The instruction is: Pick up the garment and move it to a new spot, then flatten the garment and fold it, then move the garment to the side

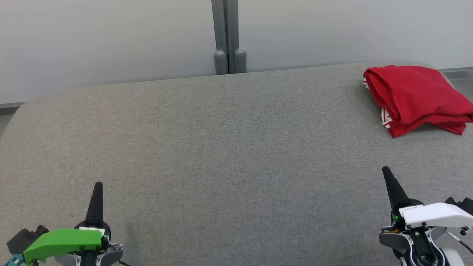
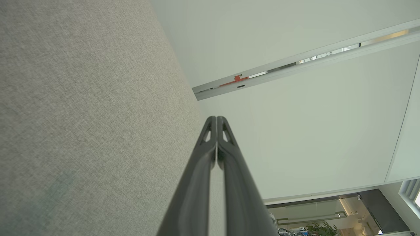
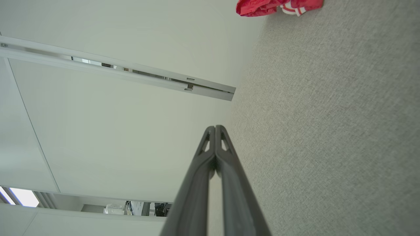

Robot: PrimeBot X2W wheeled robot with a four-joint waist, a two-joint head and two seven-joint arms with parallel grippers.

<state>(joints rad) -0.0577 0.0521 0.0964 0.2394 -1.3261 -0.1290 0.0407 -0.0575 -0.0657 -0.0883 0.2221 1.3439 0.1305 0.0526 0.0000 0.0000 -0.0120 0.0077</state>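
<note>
Well, your garment [image 1: 415,98] lies folded into a thick red bundle at the far right corner of the grey surface [image 1: 221,147], with white-striped trim showing along its left edge. That spot reads as "the side", out of the working middle, so I judge the fold and the last move done. Nearest it, though well apart, your right pincer [image 1: 387,170] hovers at the near right, clenched tip to tip on nothing. Your left pincer [image 1: 98,184] mirrors it at the near left, likewise clenched and empty, a parked pose by the look of it.
</note>
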